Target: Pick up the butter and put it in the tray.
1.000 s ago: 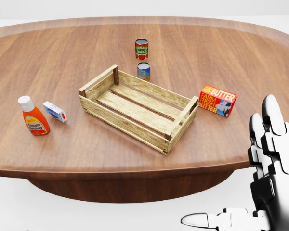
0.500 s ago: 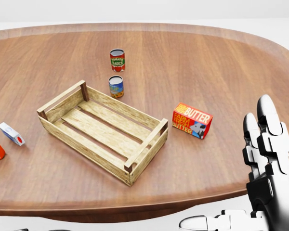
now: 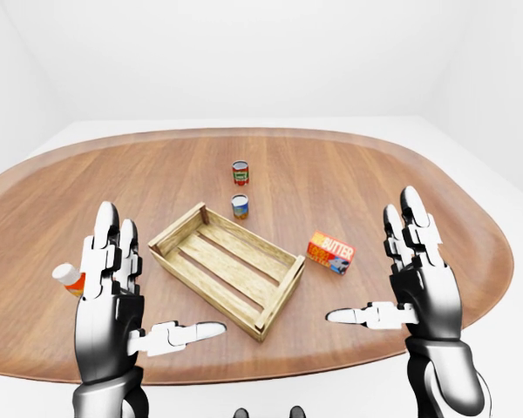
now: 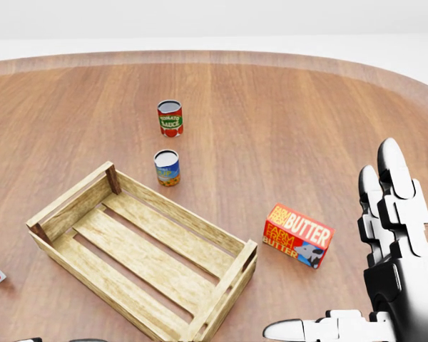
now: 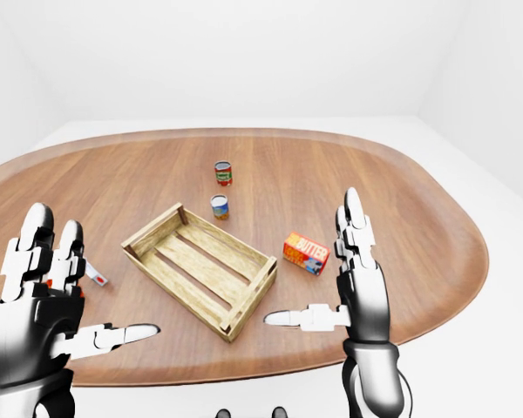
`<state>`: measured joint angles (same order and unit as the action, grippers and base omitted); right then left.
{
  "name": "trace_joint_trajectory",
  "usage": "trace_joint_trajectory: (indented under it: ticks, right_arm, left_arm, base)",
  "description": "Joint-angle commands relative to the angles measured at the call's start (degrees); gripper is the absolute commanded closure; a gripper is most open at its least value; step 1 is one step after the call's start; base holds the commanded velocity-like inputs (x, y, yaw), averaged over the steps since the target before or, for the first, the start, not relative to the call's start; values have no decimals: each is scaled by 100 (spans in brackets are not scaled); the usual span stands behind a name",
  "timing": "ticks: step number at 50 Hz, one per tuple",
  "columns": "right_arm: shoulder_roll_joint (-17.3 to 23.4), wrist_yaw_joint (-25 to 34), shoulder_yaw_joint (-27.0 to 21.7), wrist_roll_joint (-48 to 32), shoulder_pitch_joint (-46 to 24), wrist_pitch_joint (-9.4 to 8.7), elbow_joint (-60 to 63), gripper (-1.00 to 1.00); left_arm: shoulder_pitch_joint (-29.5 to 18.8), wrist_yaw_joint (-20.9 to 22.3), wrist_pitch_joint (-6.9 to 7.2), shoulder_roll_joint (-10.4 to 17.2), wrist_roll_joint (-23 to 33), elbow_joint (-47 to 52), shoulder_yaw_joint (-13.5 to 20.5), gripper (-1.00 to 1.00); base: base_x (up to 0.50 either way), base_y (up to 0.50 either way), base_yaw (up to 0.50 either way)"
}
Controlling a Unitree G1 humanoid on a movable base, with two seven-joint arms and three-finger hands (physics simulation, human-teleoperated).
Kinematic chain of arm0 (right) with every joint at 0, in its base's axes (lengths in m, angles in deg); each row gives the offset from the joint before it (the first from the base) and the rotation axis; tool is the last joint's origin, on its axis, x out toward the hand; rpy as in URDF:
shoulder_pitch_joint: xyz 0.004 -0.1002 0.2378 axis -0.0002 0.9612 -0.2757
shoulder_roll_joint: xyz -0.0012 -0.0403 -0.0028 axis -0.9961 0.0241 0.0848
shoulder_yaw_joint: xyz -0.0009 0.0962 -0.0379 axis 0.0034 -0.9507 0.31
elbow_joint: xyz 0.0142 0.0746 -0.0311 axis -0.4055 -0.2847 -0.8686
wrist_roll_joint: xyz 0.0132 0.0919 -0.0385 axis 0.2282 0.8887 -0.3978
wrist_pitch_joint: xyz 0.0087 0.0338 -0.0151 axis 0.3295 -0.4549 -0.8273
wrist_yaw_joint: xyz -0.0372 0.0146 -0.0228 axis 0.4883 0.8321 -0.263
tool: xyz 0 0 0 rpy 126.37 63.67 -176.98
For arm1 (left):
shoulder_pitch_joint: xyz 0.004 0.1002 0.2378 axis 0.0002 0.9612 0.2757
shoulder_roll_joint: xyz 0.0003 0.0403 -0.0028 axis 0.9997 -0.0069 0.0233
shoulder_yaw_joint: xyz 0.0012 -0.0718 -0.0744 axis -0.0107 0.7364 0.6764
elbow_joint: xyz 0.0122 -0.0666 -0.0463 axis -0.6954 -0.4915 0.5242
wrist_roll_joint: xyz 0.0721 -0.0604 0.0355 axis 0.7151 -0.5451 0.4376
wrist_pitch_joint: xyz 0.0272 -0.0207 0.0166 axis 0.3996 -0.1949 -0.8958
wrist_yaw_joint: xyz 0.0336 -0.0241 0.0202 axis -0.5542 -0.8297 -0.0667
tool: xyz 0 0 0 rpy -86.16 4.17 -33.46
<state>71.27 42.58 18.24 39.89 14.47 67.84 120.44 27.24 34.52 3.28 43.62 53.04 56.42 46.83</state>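
Observation:
The butter (image 4: pixel 298 235) is an orange and red box lying on the wooden table (image 4: pixel 307 128), just right of the tray's far right corner. The tray (image 4: pixel 182 211) is a slatted wooden crate set at an angle, with nothing in it. My right hand (image 3: pixel 392 279) is held up open, palm inward, to the right of the butter and below it in the picture, not touching it. My left hand (image 3: pixel 144 287) is also open, raised at the tray's left.
A tomato sauce can (image 4: pixel 170 117) and a second can (image 4: pixel 167 167) stand above the tray. A ketchup bottle (image 3: pixel 70 277) and a small white and blue box (image 5: pixel 96 277) lie left of the tray, behind my left hand. The table's edge runs just below my hands.
The whole picture has shifted: everything slid left, then down and grew larger, so the camera moved right and closer. The ketchup bottle left the head view. Both hands stay open.

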Motion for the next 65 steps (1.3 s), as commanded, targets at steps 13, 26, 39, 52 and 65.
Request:
trace_joint_trajectory:
  ticks: [13,26,39,52,65]
  right_arm:
    - [10,-30,53,-84,-13,0,50,-100]
    - [16,-43,72,-84,-1,0,53,-100]
    - [16,-40,86,-56,45,0,58,-100]
    - [4,-40,38,59,31,0,7,-100]
    - [26,-109,87,-8,-18,0,-84,-100]
  left_arm:
    - [-14,28,11,-25,-49,-8,54,-100]
    - [-15,39,5,-32,-72,-25,76,-100]
    - [2,49,-14,-51,-65,-26,79,-100]
    - [-16,35,-6,-29,-60,-55,53,-100]
    - [-24,45,11,-31,-91,-43,83,-100]
  base:
    - [50,0,0]
    - [50,2,0]
    - [50,3,0]
    - [39,-17,0]
    - [30,-10,0]
